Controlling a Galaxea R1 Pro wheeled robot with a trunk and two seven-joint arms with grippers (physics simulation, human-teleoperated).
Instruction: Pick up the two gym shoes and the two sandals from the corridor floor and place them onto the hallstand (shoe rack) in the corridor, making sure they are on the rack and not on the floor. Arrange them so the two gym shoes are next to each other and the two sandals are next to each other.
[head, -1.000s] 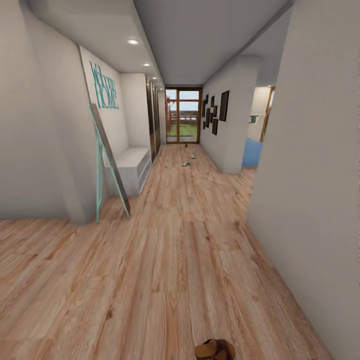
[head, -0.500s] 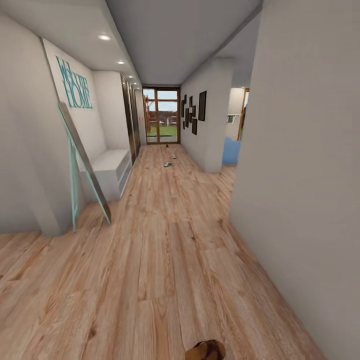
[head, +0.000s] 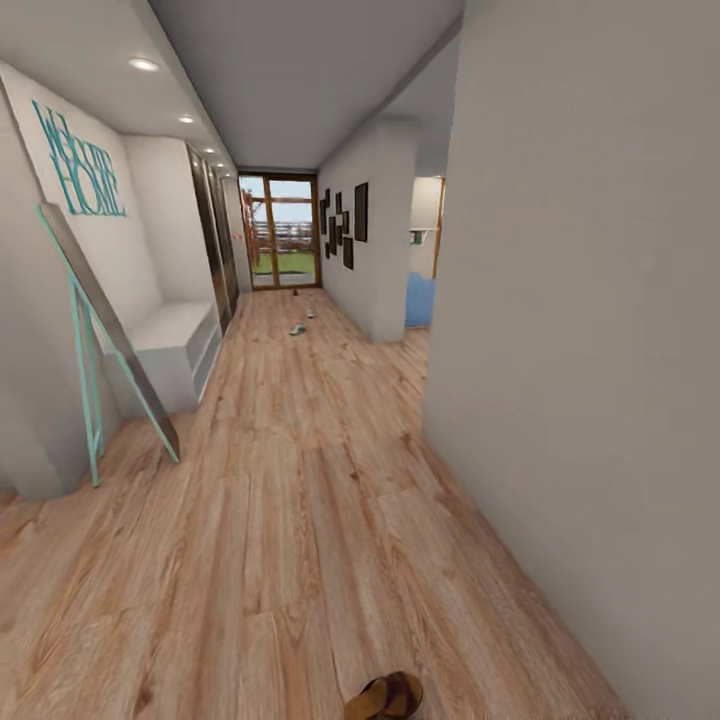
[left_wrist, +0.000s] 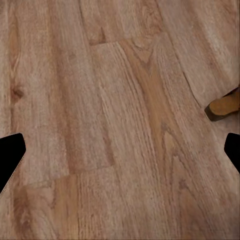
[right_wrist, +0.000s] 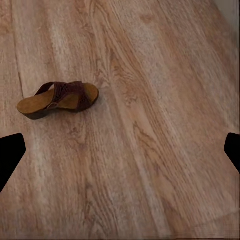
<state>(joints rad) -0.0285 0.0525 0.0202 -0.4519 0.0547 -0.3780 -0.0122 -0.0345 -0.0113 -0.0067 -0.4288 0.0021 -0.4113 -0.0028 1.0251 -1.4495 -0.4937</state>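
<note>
One brown sandal (head: 385, 697) lies on the corridor floor (head: 300, 500) at the head view's bottom edge, close in front of me. In the right wrist view this sandal (right_wrist: 59, 99) lies on its own, off to one side of my right gripper (right_wrist: 120, 155), whose dark fingertips (right_wrist: 10, 155) stand wide open over bare planks. My left gripper (left_wrist: 120, 155) is open too, with the tan end of the sandal (left_wrist: 225, 106) at the picture's edge. Far down the corridor lie two pale gym shoes (head: 297, 329) (head: 310, 314) and a small brown thing (head: 294, 293). The hallstand is the low white bench unit on the left.
A teal-framed mirror (head: 105, 340) leans on the left wall beside a low white bench unit (head: 175, 335) in an alcove. A grey wall (head: 580, 350) runs close along my right. A glass door (head: 280, 245) ends the corridor, with a side opening (head: 420, 300) on the right.
The whole head picture has slid left, so the camera has turned or moved. The near sandal stays at the bottom edge. No thing on the floor has moved.
</note>
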